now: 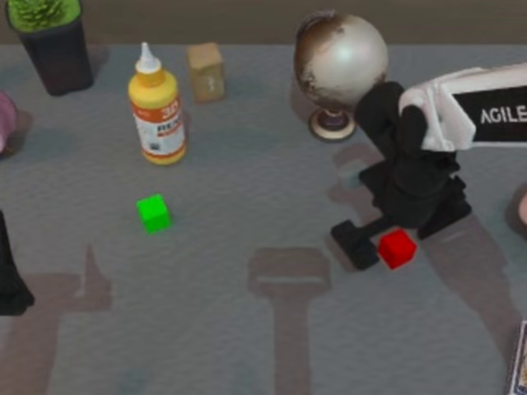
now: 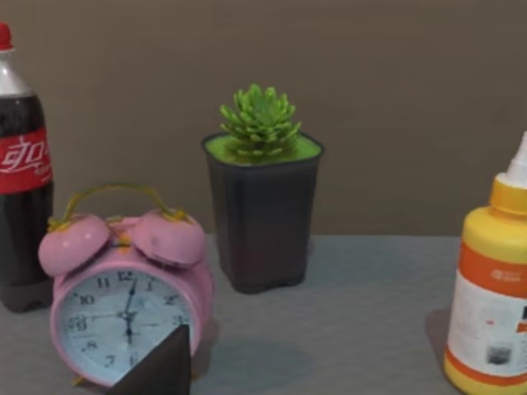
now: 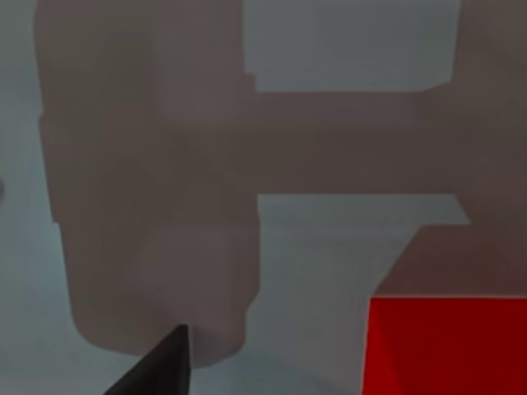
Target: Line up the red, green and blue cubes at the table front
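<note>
The red cube (image 1: pixel 397 248) rests on the grey-blue table (image 1: pixel 247 189) at the right, toward the front. My right gripper (image 1: pixel 401 230) hangs low over it, open, its two black fingers spread on either side of the cube. The right wrist view shows the red cube (image 3: pixel 445 346) close by, with one dark fingertip (image 3: pixel 169 362) apart from it. The green cube (image 1: pixel 153 212) sits alone left of centre. The blue cube is out of view. My left gripper (image 1: pixel 10 284) is parked at the left edge, open and holding nothing.
A yellow bottle (image 1: pixel 156 111), a tan block (image 1: pixel 206 72) and a globe (image 1: pixel 339 62) stand along the back. At the back left are a plant pot (image 1: pixel 53 37), a pink alarm clock (image 2: pixel 123 304) and a cola bottle (image 2: pixel 20 164). A printed card (image 1: pixel 519 362) lies at the front right corner.
</note>
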Controlling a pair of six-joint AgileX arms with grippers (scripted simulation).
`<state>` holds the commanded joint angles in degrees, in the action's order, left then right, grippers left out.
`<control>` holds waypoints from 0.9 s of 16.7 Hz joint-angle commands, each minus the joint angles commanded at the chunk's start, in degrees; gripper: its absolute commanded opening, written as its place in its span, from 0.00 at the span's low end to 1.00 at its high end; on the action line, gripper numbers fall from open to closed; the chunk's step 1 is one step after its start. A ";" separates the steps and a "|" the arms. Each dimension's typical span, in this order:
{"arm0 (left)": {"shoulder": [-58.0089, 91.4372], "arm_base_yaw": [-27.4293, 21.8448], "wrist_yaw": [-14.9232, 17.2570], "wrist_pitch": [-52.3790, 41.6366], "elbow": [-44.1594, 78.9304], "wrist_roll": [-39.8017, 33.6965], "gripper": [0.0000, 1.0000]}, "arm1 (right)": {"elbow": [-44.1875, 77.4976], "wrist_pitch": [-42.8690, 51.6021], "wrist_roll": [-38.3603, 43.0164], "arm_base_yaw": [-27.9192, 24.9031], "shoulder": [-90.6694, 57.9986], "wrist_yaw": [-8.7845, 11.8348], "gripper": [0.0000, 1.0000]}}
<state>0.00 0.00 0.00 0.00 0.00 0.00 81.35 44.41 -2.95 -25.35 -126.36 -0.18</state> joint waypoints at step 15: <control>0.00 0.00 0.00 0.00 0.00 0.00 1.00 | -1.53 -2.78 0.07 -0.07 -1.83 -0.02 0.32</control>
<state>0.00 0.00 0.00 0.00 0.00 0.00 79.83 41.63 -2.88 -25.42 -128.19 -0.20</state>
